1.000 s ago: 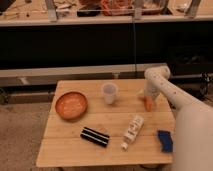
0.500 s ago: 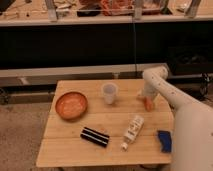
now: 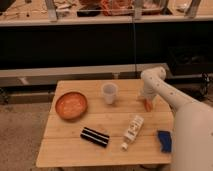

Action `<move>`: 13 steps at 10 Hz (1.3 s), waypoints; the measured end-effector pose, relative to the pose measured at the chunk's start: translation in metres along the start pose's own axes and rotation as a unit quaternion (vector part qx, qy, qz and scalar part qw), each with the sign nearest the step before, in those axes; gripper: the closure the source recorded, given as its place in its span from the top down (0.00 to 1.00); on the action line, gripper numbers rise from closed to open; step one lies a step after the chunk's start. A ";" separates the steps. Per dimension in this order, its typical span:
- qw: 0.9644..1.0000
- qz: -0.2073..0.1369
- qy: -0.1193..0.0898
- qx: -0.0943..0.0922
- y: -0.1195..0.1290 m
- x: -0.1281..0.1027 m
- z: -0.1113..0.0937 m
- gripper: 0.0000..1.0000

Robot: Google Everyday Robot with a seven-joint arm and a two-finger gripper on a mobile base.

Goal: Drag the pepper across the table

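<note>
Gripper (image 3: pixel 147 98): found low at right rear of table (image 3: pixel 70 145), directly over pepper (image 3: pixel 148 105). Couldn't tell whether open or clamped. Saw only pepper's orange end poking out just below it; long axis unclear.

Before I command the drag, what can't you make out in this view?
Camera view:
- pepper: only an orange end shows. The pincer, low over the table's right rear part, covers the rest.
- Whether the pincer touches the pepper: hidden by the arm.
- blue object: blurred, identity unclear.
- white bottle: label too small to read.
</note>
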 end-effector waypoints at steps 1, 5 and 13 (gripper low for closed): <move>1.000 -0.001 -0.001 -0.001 -0.001 -0.001 0.000 0.28; 1.000 -0.001 -0.003 -0.003 0.000 -0.003 -0.005 0.04; 1.000 -0.022 0.001 -0.008 -0.010 -0.029 -0.007 0.04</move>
